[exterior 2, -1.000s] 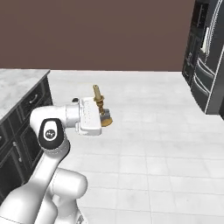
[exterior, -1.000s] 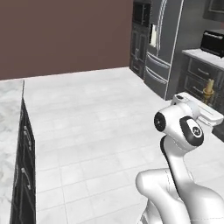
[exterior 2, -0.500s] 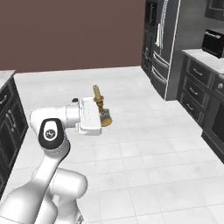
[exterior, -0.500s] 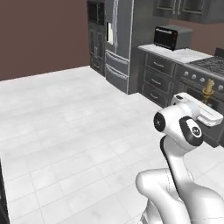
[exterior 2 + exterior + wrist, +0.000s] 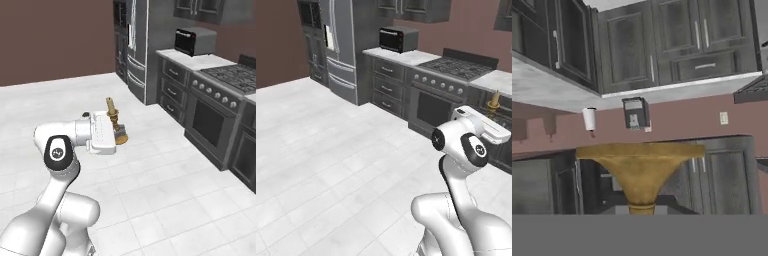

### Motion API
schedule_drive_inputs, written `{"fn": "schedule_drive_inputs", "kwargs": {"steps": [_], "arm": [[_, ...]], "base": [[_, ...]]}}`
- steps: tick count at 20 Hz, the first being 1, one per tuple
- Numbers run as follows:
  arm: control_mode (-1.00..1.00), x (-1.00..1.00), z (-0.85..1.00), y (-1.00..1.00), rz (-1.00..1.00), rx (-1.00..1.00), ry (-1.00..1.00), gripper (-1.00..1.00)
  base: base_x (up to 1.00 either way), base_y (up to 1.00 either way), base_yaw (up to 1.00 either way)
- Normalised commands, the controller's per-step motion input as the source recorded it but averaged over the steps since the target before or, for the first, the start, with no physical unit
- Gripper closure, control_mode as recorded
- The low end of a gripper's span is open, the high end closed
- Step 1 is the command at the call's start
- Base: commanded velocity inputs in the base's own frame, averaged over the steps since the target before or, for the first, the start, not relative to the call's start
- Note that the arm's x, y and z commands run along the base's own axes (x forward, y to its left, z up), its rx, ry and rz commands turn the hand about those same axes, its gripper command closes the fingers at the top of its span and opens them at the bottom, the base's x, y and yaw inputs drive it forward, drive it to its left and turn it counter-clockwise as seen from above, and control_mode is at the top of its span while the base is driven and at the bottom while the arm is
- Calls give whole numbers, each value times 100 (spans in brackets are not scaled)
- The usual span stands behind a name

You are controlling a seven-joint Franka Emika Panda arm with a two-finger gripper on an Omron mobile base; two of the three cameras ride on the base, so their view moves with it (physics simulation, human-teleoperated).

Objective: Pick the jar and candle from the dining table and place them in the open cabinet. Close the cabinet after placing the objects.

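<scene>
Between my gripper's [image 5: 119, 131] closed fingers sits the candle [image 5: 114, 123], gripped at its brass holder and carried over open floor [image 5: 165, 190]. Ahead of it stand the stove [image 5: 220, 100] and the cabinet [image 5: 637, 45], so I judge placing, the jar and closing remain.

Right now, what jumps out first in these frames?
The white arm's gripper is shut on a slim cream-tan candle in a gold brass holder, carried above the pale tiled floor. Behind it, a dark grey stove and tall steel fridge line the wall.
</scene>
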Motion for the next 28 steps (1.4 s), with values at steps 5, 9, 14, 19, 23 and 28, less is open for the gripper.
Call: {"fn": "schedule_drive_inputs", "kwargs": {"steps": [5, 9, 14, 19, 23, 28], "arm": [[100, 0, 0, 0, 0, 0, 0, 100], [100, 0, 0, 0, 0, 0, 0, 100], [100, 0, 0, 0, 0, 0, 0, 100], [100, 0, 0, 0, 0, 0, 0, 100], [100, 0, 0, 0, 0, 0, 0, 100], [100, 0, 0, 0, 0, 0, 0, 100]], "base": [[-48, -41, -39], [-42, -41, -38], [-36, -40, -37], [-31, -43, -36], [-13, -45, -37], [4, -30, -43]]}}
